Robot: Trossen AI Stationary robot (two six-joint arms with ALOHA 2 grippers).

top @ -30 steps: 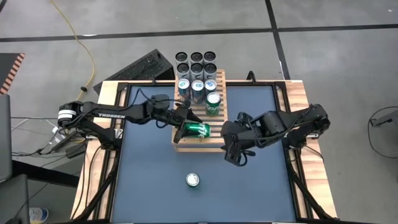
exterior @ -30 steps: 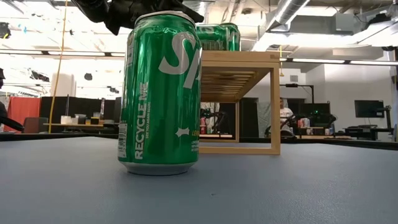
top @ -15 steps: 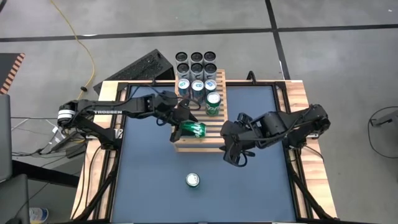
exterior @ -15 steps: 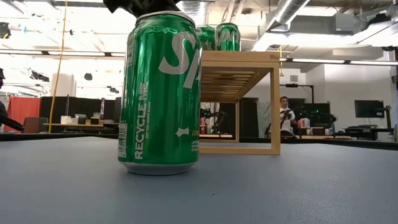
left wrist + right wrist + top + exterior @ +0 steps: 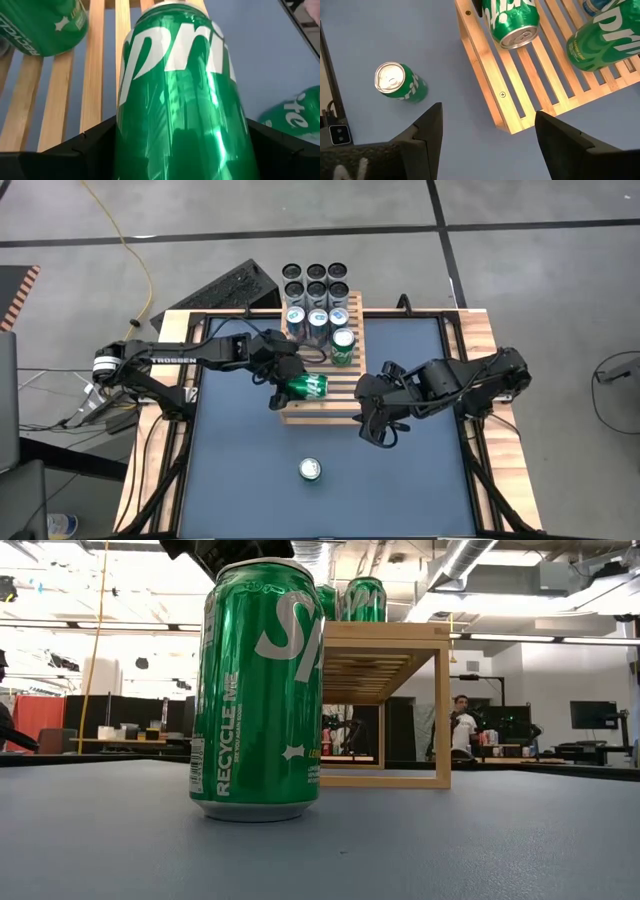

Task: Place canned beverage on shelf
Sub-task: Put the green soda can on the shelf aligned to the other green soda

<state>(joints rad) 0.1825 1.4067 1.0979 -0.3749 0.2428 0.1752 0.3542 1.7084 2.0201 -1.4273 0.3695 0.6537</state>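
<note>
green can [image 5: 305,387] tilted at shelf [image 5: 345,405] edge

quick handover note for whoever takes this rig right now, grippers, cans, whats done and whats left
Left gripper: around the green can lying on its side on the shelf; whether it grips, cannot tell.
Right gripper: open, empty, hovering over the table by the shelf's near right corner.
Done: one upright green can and three blue-topped cans stand at the shelf's back.
Left: settle the tipped can; one more green can waits upright on the table.
</note>
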